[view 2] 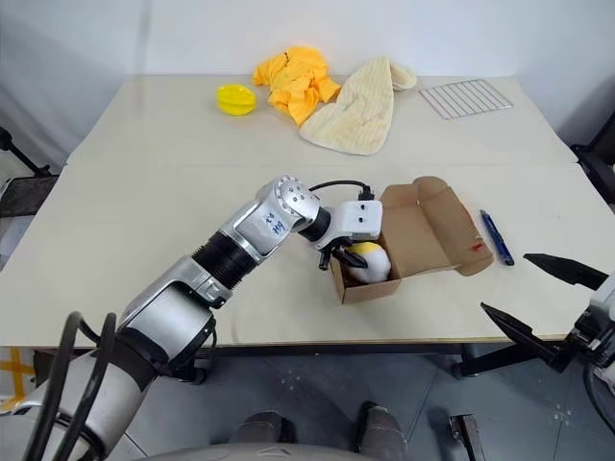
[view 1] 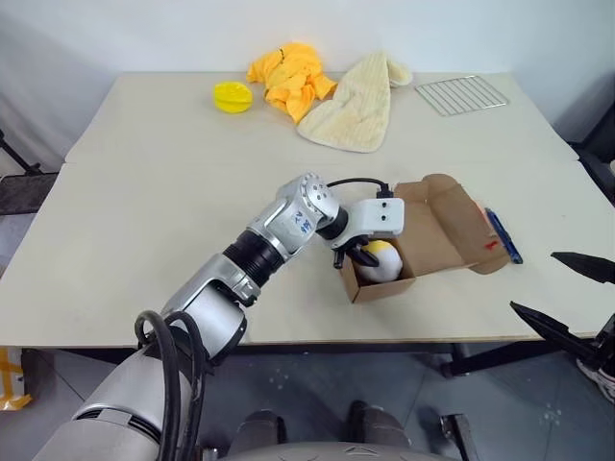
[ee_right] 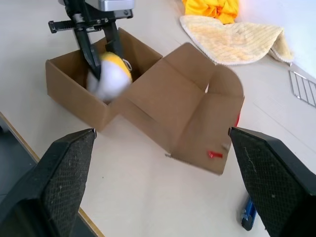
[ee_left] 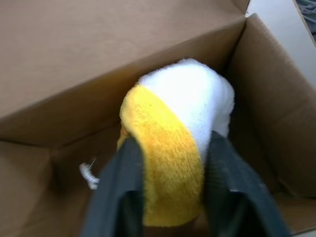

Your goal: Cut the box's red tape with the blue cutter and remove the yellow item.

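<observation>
The brown box (view 1: 452, 226) lies open near the table's front edge, flaps spread, with torn red tape (view 1: 491, 245) on the right flap. Inside stands the yellow item (view 1: 381, 261), egg-shaped, yellow and white. My left gripper (view 1: 370, 254) reaches into the box from the left, and its fingers (ee_left: 126, 168) press both sides of the yellow item (ee_left: 173, 148). The blue cutter (view 1: 504, 235) lies on the table just right of the box. My right gripper (view 1: 533, 280) hovers open over the table's front right corner, holding nothing.
At the table's far side lie a round yellow dish (view 1: 233, 96), a crumpled yellow-orange cloth (view 1: 290, 77), a cream towel (view 1: 356, 104) and a wire rack (view 1: 461, 93). The box sits close to the front edge (view 1: 288, 338).
</observation>
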You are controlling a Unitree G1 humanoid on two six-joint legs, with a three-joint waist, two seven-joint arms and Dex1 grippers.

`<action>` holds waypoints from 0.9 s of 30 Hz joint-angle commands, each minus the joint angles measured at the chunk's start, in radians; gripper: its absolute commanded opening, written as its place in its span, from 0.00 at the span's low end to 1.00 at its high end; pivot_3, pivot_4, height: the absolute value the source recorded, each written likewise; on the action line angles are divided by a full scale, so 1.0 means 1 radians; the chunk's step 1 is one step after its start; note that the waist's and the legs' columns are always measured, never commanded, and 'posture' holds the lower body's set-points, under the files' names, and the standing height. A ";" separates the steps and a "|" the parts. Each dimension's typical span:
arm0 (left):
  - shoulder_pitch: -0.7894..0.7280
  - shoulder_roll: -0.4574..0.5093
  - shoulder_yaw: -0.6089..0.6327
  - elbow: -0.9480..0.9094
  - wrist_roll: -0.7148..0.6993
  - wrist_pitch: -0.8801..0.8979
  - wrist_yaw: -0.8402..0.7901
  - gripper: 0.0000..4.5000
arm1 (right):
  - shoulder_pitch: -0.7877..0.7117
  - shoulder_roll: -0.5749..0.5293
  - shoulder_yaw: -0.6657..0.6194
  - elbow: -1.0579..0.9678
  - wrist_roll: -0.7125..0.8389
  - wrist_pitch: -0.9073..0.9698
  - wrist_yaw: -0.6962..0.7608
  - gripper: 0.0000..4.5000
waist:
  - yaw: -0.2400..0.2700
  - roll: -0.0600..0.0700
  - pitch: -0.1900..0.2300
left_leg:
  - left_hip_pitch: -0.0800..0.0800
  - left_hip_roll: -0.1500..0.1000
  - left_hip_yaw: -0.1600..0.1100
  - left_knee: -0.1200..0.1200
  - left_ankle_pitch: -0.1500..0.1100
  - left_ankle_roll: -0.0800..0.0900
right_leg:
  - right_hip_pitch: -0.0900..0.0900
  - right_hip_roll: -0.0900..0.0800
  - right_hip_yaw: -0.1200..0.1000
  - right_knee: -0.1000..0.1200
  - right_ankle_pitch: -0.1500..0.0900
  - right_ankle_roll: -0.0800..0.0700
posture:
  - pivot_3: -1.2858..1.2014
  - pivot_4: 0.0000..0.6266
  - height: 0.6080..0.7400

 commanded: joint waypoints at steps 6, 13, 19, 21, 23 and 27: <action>0.014 0.012 0.148 -0.182 -0.070 0.112 0.026 0.00 | -0.046 -0.068 -0.004 0.094 0.008 -0.041 0.034 1.00 | 0.001 0.000 0.000 | 0.000 0.000 0.000 0.000 0.000 0.000 | 0.000 0.000 0.000 0.000 0.000 0.000 | 0.52 0.24 1.00; 0.014 0.013 0.364 -0.343 -0.147 0.269 0.217 0.00 | -0.165 -0.147 0.029 0.196 0.030 -0.048 0.058 1.00 | -0.003 0.000 0.000 | 0.000 0.000 0.000 0.000 0.000 0.000 | 0.000 0.000 0.000 0.001 0.000 0.000 | 0.52 0.24 1.00; 0.017 0.036 0.474 -0.349 -0.057 0.371 0.559 0.00 | -0.320 -0.216 0.126 0.330 0.026 -0.073 0.111 1.00 | -0.005 0.000 0.000 | 0.001 0.000 0.000 0.000 0.000 0.000 | 0.001 0.000 0.000 0.001 0.000 0.000 | 0.52 0.24 1.00; 0.076 0.087 0.442 -0.396 -0.011 0.433 0.598 0.00 | -0.392 -0.238 0.180 0.387 0.021 -0.086 0.130 1.00 | -0.007 0.000 0.000 | 0.002 0.000 0.000 0.000 0.000 0.000 | 0.001 0.000 0.000 0.001 0.000 0.001 | 0.52 0.24 1.00; 0.123 0.118 0.429 -0.448 0.006 0.524 0.622 0.00 | -0.453 -0.254 0.227 0.441 0.013 -0.098 0.154 1.00 | -0.010 0.001 0.000 | 0.002 0.000 0.001 0.000 0.000 0.000 | 0.001 0.000 0.001 0.002 0.000 0.001 | 0.52 0.24 1.00; 0.201 0.183 0.437 -0.504 0.042 0.649 0.682 0.00 | -0.573 -0.274 0.321 0.561 -0.005 -0.132 0.211 1.00 | -0.008 0.000 0.000 | 0.000 0.000 0.000 0.001 0.000 0.000 | 0.001 0.000 0.000 0.001 0.000 0.001 | 0.52 0.24 1.00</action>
